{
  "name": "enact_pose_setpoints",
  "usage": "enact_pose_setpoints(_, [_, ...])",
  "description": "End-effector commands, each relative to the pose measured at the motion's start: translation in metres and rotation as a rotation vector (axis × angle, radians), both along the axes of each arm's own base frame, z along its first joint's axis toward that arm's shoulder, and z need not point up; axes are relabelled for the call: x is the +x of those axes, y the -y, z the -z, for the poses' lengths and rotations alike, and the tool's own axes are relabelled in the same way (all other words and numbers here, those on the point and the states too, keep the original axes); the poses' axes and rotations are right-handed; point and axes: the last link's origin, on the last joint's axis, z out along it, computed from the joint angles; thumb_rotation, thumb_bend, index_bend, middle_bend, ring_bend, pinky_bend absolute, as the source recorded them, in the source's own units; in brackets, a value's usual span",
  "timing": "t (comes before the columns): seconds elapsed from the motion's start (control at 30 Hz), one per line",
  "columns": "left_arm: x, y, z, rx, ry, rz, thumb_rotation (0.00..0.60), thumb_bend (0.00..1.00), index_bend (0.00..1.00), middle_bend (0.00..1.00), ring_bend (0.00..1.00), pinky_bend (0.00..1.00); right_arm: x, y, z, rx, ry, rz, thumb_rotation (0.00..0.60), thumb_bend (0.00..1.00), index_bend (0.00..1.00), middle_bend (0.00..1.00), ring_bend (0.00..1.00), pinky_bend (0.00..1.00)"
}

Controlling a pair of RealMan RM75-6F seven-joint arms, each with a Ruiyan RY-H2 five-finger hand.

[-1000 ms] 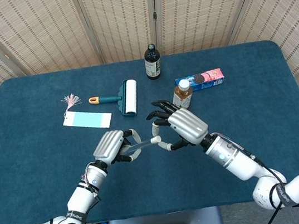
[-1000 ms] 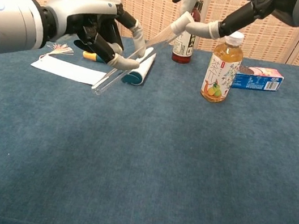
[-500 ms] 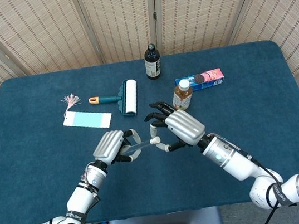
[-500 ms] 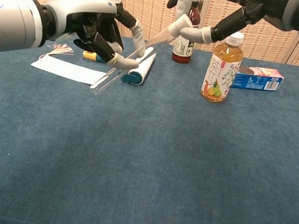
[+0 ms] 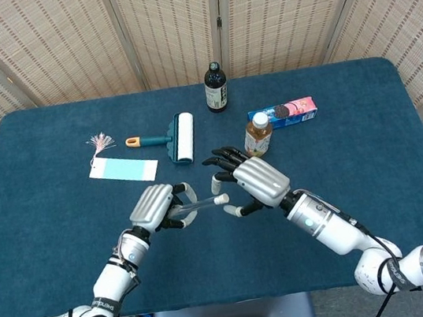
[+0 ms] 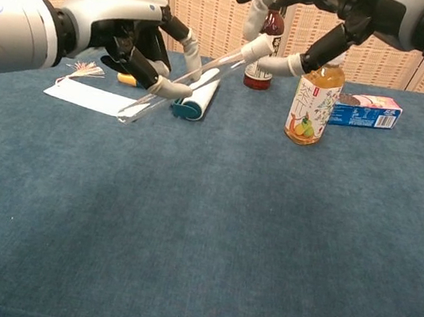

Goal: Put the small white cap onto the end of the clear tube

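As far as could be judged from both views, found small white cap (image 5: 221,199) seated on the right, raised end of clear tube (image 5: 199,204). Could not tell how firmly it was pushed home.

Logged tube as held off the table (image 5: 354,153), slanting up to the right in the chest view, its lower left end free. Recorded left hand (image 5: 155,205) gripping the tube near its middle, fingers curled round it.

Recorded right hand (image 5: 256,180) just right of the cap, holding nothing. Noted its fingers (image 6: 258,8) spread wide, one above the cap and the thumb just below. Could not settle whether the thumb tip touched the cap.

Judged step: capping at or near its finish, right hand positioned as for letting go. Judged next move to call for either a short press along the tube's axis, should the cap sit loose, or a clean withdrawal to the right without brushing it, left hand steady.

Listed beyond, on the far half of the table: tea bottle (image 5: 257,134), pink box (image 5: 284,112), dark bottle (image 5: 215,88), lint roller (image 5: 180,137), and blue card (image 5: 123,171) far left.
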Motion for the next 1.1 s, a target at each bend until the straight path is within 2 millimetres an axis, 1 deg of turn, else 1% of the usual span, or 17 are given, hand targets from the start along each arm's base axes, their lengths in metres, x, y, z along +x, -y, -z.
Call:
enact_pose_setpoints(0.03, [-0.002,-0.001,0.0,0.004,-0.007,0.0,0.6,0.34,0.63,1.0,1.0,1.0,0.0,0.0,0.001,0.004,-0.003,-0.002,0.6,0.1,0.23,0.05,0.0,0.0])
enact_pose_setpoints(0.17, [-0.009,-0.004,-0.002,0.022,-0.045,0.001,0.6,0.34,0.63,1.0,1.0,1.0,-0.002,0.0,-0.002,-0.003,0.004,0.002,0.6,0.1,0.19,0.04,0.0,0.0])
enact_pose_setpoints(0.27, [-0.022,-0.009,-0.003,0.048,-0.115,0.006,0.6,0.34,0.63,1.0,1.0,1.0,-0.006,-0.001,-0.01,-0.023,0.013,0.01,0.6,0.1,0.18,0.03,0.0,0.0])
enact_pose_setpoints(0.4, [-0.045,-0.018,-0.002,0.102,-0.269,0.027,0.6,0.34,0.63,1.0,1.0,1.0,-0.018,-0.001,-0.026,-0.067,0.016,0.03,0.6,0.1,0.18,0.03,0.0,0.0])
enact_pose_setpoints(0.5, [-0.062,-0.024,0.004,0.136,-0.394,0.039,0.6,0.34,0.63,1.0,1.0,1.0,-0.031,-0.003,-0.039,-0.099,0.003,0.048,0.6,0.1,0.18,0.03,0.0,0.0])
enact_pose_setpoints(0.6, [-0.073,-0.028,0.013,0.145,-0.491,0.044,0.6,0.34,0.63,1.0,1.0,1.0,-0.043,-0.006,-0.047,-0.124,-0.016,0.064,0.6,0.1,0.18,0.03,0.0,0.0])
enact_pose_setpoints(0.77, [-0.081,-0.031,0.028,0.142,-0.597,0.059,0.6,0.34,0.62,1.0,1.0,1.0,-0.058,-0.011,-0.06,-0.159,-0.035,0.089,0.6,0.1,0.18,0.03,0.0,0.0])
enact_pose_setpoints(0.9, [-0.081,-0.033,0.04,0.125,-0.641,0.065,0.6,0.34,0.62,1.0,1.0,1.0,-0.068,-0.015,-0.067,-0.181,-0.037,0.105,0.6,0.1,0.18,0.03,0.0,0.0])
enact_pose_setpoints(1.1, [-0.08,-0.035,0.053,0.113,-0.664,0.065,0.6,0.34,0.61,1.0,1.0,1.0,-0.08,-0.018,-0.072,-0.193,-0.041,0.132,0.6,0.1,0.18,0.03,0.0,0.0])
